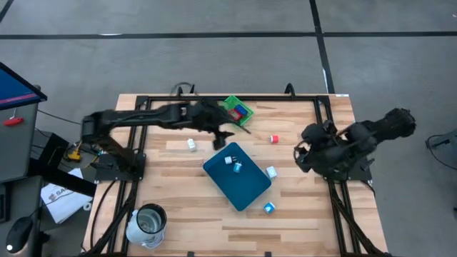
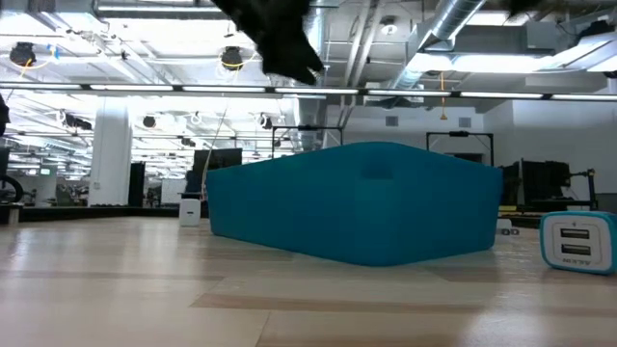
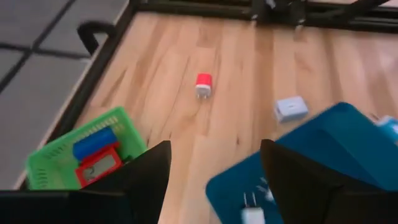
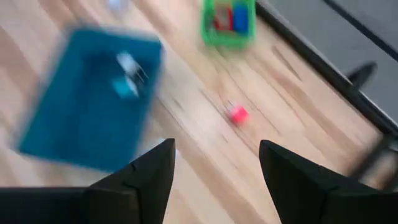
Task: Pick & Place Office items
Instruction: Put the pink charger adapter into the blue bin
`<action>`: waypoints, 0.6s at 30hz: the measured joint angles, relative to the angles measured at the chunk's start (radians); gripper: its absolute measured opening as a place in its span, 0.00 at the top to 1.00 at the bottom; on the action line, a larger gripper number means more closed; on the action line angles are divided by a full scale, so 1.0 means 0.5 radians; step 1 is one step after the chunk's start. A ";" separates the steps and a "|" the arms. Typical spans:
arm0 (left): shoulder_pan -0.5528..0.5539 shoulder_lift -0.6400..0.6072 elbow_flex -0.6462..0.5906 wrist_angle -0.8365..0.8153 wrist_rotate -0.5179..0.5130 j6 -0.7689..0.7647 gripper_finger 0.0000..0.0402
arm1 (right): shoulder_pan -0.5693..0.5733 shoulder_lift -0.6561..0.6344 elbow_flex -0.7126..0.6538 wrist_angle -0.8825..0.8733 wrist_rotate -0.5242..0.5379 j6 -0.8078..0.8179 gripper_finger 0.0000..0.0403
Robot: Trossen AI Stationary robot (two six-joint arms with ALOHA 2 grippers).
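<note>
L gripper [image 1: 223, 135] hangs over table [image 1: 300, 221] betw. teal board and green basket, fingers apart, empty.
Near to far: blue-white blocks [image 1: 269, 208] beside teal board [image 1: 246, 187], two more on it; red piece [image 1: 273, 139] farther; green basket [image 1: 238, 110] at back. R gripper [image 1: 305, 151] moves near R edge, fingers apart.

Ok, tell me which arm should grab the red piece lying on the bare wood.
Probably the right. The left gripper hangs open between the green basket and the teal board. The right gripper, open too, is moving near the table's right edge, closer to the red piece.
</note>
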 joint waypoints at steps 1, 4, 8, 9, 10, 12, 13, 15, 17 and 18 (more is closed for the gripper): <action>-0.003 -0.079 -0.046 -0.004 0.002 0.013 0.40 | -0.065 -0.054 -0.099 0.007 -0.060 -0.093 0.44; -0.023 -0.289 -0.168 0.015 -0.019 -0.034 0.39 | -0.286 -0.257 -0.407 0.194 -0.204 -0.441 0.44; -0.064 -0.527 -0.284 0.063 -0.219 -0.160 0.38 | -0.734 -0.567 -0.859 0.828 -0.673 -0.865 0.44; -0.075 -0.576 -0.304 0.066 -0.263 -0.195 0.38 | -0.870 -0.621 -0.975 0.980 -0.838 -0.936 0.44; -0.086 -0.619 -0.321 0.092 -0.301 -0.224 0.38 | -1.002 -0.653 -1.083 1.113 -1.004 -0.994 0.44; -0.112 -0.685 -0.349 0.108 -0.369 -0.282 0.38 | -1.250 -0.667 -1.267 1.321 -1.297 -1.133 0.44; -0.126 -0.707 -0.354 0.123 -0.398 -0.306 0.38 | -1.352 -0.644 -1.338 1.404 -1.406 -1.231 0.44; -0.156 -0.745 -0.358 0.112 -0.453 -0.322 0.38 | -1.514 -0.570 -1.431 1.472 -1.513 -1.496 0.44; -0.183 -0.770 -0.355 0.132 -0.505 -0.340 0.39 | -1.617 -0.449 -1.444 1.525 -1.531 -1.764 0.44; -0.197 -0.780 -0.356 0.108 -0.534 -0.366 0.39 | -1.678 -0.381 -1.445 1.533 -1.544 -1.823 0.44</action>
